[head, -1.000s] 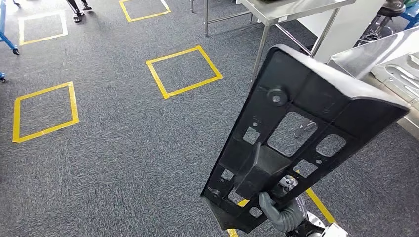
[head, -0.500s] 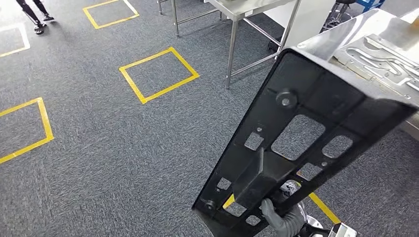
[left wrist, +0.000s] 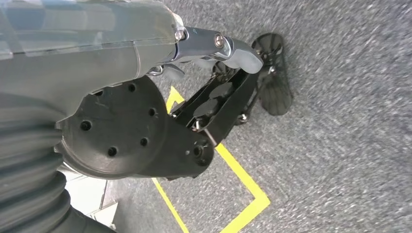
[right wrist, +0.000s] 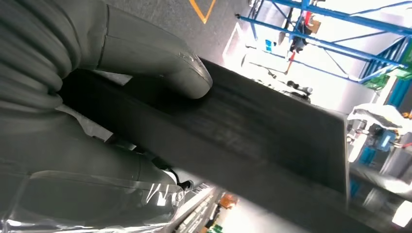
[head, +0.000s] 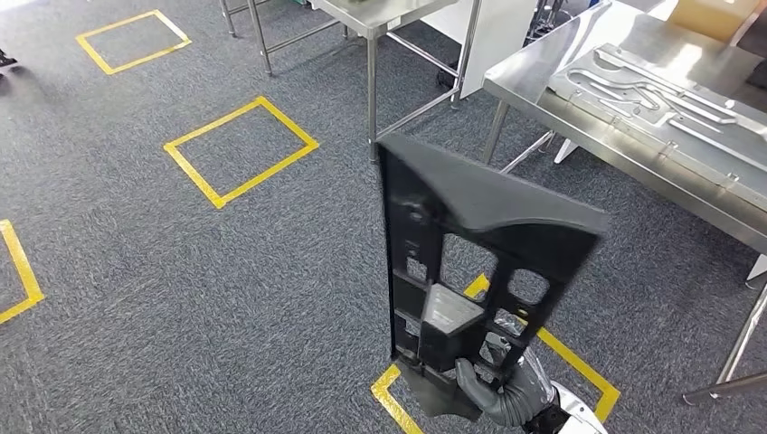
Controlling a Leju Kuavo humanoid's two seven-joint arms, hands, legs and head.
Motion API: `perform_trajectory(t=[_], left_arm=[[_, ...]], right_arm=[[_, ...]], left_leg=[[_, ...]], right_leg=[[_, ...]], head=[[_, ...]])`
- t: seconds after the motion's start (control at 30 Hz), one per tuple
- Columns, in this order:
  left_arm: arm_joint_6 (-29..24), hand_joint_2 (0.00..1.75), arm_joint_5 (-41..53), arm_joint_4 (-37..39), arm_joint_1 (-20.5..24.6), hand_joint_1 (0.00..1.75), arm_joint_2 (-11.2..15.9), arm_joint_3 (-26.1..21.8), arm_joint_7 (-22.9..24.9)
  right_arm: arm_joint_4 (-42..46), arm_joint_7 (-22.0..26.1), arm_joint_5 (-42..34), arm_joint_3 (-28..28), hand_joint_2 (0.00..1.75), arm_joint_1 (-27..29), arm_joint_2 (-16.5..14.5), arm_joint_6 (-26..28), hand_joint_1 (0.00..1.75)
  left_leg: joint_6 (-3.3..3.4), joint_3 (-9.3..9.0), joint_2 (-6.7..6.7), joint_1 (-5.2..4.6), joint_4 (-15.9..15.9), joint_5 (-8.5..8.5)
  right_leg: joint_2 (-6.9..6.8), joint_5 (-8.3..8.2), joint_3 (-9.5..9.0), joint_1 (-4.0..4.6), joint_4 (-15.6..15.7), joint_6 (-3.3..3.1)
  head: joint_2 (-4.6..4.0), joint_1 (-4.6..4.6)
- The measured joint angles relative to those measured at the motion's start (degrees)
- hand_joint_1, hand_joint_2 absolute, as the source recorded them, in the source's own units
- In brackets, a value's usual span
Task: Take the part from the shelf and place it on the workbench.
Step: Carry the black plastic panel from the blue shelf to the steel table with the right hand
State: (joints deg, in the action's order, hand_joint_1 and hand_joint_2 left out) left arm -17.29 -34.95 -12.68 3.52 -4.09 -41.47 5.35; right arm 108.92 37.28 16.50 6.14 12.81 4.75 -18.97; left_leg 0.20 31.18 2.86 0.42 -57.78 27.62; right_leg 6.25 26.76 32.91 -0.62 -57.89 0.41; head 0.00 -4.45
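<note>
A long black plastic part [head: 470, 262] with several cut-outs stands nearly upright in the head view, over the grey carpet. My right hand [head: 502, 393] grips its lower end from below. In the right wrist view the grey thumb [right wrist: 187, 77] presses on the part's dark flat face [right wrist: 252, 141]. The steel workbench [head: 543, 104] stands at the upper right, beyond the part, and a silver metal fixture [head: 651, 90] lies on it. My left hand [left wrist: 218, 97] hangs over the carpet and holds nothing, its fingers loosely apart.
A second steel table [head: 380, 14] on thin legs stands at the top centre. Yellow tape squares [head: 240, 149] mark the carpet, one of them [head: 579, 366] right under the part. The workbench leg [head: 737, 348] stands at the lower right.
The whole view has swung right, bringing the workbench further into the picture. The part has tipped from a slant to nearly upright, still in my right hand.
</note>
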Motion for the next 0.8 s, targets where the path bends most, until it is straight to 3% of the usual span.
perform_trajectory(t=[0.03, 0.1, 0.17, 0.23, 0.27, 0.33, 0.4, 0.43, 0.5, 0.57, 0.6, 0.67, 0.73, 0.8], left_arm=[[0.0, 1.75, 0.0, 0.0, 0.1, 0.00, 0.0, -0.1, 0.0], [0.1, 1.75, 0.0, 0.0, 0.0, 0.00, 0.0, -0.1, 0.0], [0.2, 1.75, 0.0, 0.0, -0.1, 0.00, 0.0, -0.2, -0.1], [0.2, 1.75, 0.0, 0.0, -0.2, 0.00, -0.1, -0.2, -0.1], [0.2, 1.75, 0.0, 0.0, -0.2, 0.00, -0.1, -0.2, 0.0], [0.1, 1.75, 0.0, 0.0, -0.1, 0.00, -0.2, -0.3, 0.0], [0.2, 1.75, 0.0, 0.0, -0.1, 0.00, -0.3, -0.3, 0.0], [0.3, 1.75, 0.0, 0.0, -0.1, 0.00, -0.3, -0.3, -0.1], [0.3, 1.75, 0.0, 0.0, 0.1, 0.00, -0.2, -0.3, -0.5], [0.2, 1.75, 0.0, 0.0, 0.3, 0.00, -0.2, -0.3, -0.8], [0.2, 1.75, 0.0, 0.0, 0.3, 0.00, -0.2, -0.3, -0.9], [0.2, 1.75, 0.0, 0.0, 0.2, 0.00, -0.2, -0.3, -0.9], [0.3, 1.75, 0.0, 0.0, 0.1, 0.00, -0.2, -0.3, -0.6], [0.4, 1.75, 0.0, 0.0, 0.0, 0.00, -0.2, -0.3, -0.3]], right_arm=[[0.0, 0.0, 0.1, 0.0, 1.75, 0.1, 0.0, -0.1, 1.75], [0.0, 0.4, -1.1, -0.1, 1.75, 0.1, 0.1, -1.2, 1.75], [0.2, 1.2, -5.1, -0.1, 1.75, 0.2, 0.2, -4.7, 1.75], [0.7, 0.7, -7.0, -0.1, 1.75, 0.6, 0.2, -5.3, 1.75], [0.9, -0.3, -4.9, -0.2, 1.75, 0.7, 0.2, -3.0, 1.75], [0.9, -1.7, 2.7, -0.5, 1.75, 0.8, 0.2, 2.6, 1.75], [1.2, -0.2, 5.9, -0.7, 1.75, 0.9, 0.6, 2.4, 1.75], [1.6, 0.8, 4.9, -0.8, 1.75, 1.0, 0.7, 0.9, 1.75], [2.1, 1.2, 1.5, -1.1, 1.75, 0.9, 0.8, -0.8, 1.75], [2.3, 0.6, -0.7, -1.4, 1.75, 0.7, 0.6, -1.9, 1.75], [2.4, 0.6, -1.4, -1.5, 1.75, 0.6, 0.5, -2.6, 1.75], [2.6, 1.2, -2.8, -1.5, 1.75, 0.6, 0.1, -4.3, 1.75], [2.9, 1.7, -3.6, -1.6, 1.75, 0.6, -0.5, -5.2, 1.75], [3.0, 0.8, -2.6, -1.8, 1.75, 0.5, -1.0, -4.2, 1.75]], left_leg=[[0.40, -0.06, -0.51, -0.02, 0.2, -0.20], [1.18, -0.16, -1.72, 0.03, 0.8, -0.55], [1.55, -0.08, -2.94, -0.10, 0.9, -0.58], [1.60, -0.04, -4.19, -0.21, 0.8, -0.48], [1.58, -0.08, -4.81, -0.23, 0.8, -0.42], [1.43, -0.31, -5.93, -0.28, 0.8, -0.24], [1.05, -0.54, -6.80, -0.56, 0.7, 0.02], [0.78, -0.65, -7.15, -0.69, 0.7, 0.14], [0.20, -0.98, -8.00, -0.80, 0.8, 0.33], [-0.41, -1.03, -7.56, -0.68, 0.1, 1.12], [-0.66, -0.46, -6.62, -0.60, -1.5, 2.25], [-0.96, 2.48, -4.35, -0.37, -8.0, 5.93], [-1.06, 5.99, -3.60, -0.27, -15.3, 8.79], [-0.97, 6.43, -3.40, -0.24, -15.7, 7.37]], right_leg=[[-0.56, 0.17, 0.15, -0.06, -0.2, 0.33], [-3.15, 2.11, 1.51, -0.02, -3.0, 0.89], [-5.51, 5.76, 4.89, -0.14, -10.0, 1.26], [-5.90, 7.51, 7.68, -0.25, -15.8, 1.52], [-6.01, 6.80, 7.63, -0.26, -15.7, 1.57], [-7.05, 3.12, 4.12, -0.18, -9.1, 1.35], [-8.94, 0.66, 0.30, 0.22, -1.8, 0.71], [-9.46, 0.36, -0.49, 0.42, -0.1, 0.39], [-8.70, 0.35, -0.51, 0.56, 0.4, -0.14], [-7.68, 0.09, -0.75, 0.22, 0.8, -0.71], [-7.19, -0.10, -0.85, 0.01, 1.0, -0.99], [-6.22, -0.26, -0.85, -0.12, 1.1, -1.32], [-5.04, -0.28, -0.71, -0.08, 1.0, -1.39], [-3.72, -0.25, -0.72, -0.08, 0.8, -1.35]], head=[[0.00, 0.01], [0.00, 0.01], [0.00, 0.02], [0.00, 0.02], [0.00, 0.02], [0.00, 0.02], [0.00, 0.01], [0.00, 0.01], [0.00, 0.01], [0.00, 0.01], [0.00, 0.00], [0.00, 0.00], [0.00, -0.01], [0.00, -0.01]])
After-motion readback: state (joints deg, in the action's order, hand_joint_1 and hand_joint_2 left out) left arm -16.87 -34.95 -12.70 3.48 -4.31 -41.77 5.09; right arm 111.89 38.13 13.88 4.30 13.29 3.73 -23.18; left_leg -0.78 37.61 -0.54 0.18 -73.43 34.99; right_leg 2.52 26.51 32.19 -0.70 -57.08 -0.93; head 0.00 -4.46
